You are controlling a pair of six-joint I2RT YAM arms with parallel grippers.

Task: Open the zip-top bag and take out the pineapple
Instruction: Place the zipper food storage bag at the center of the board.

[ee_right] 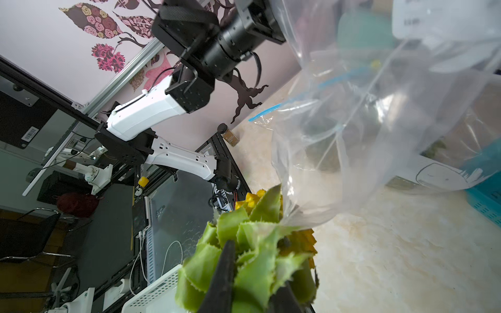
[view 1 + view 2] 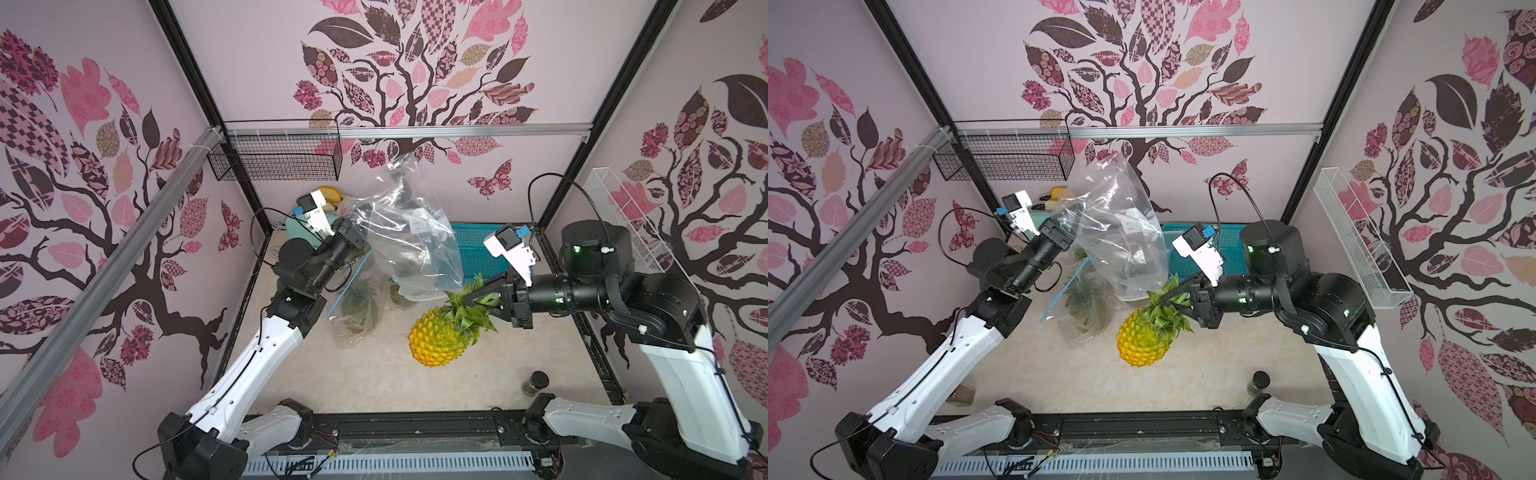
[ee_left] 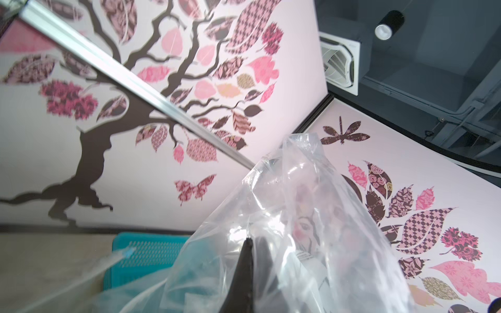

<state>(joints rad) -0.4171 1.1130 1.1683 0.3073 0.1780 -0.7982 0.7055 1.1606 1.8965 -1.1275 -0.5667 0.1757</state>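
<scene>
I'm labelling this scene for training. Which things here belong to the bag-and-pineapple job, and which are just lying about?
In the job: zip-top bag, held up by the left pincer; pineapple, gripped by its crown in the right pincer.
Lying about: teal basket, small dark-lidded jar, black wire basket, white wire rack.

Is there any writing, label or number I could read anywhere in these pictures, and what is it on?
None can be read.
White label on or behind the zip-top bag: print too blurred.
Barcode sticker on a dark panel outside the cell: digits too small.
</scene>
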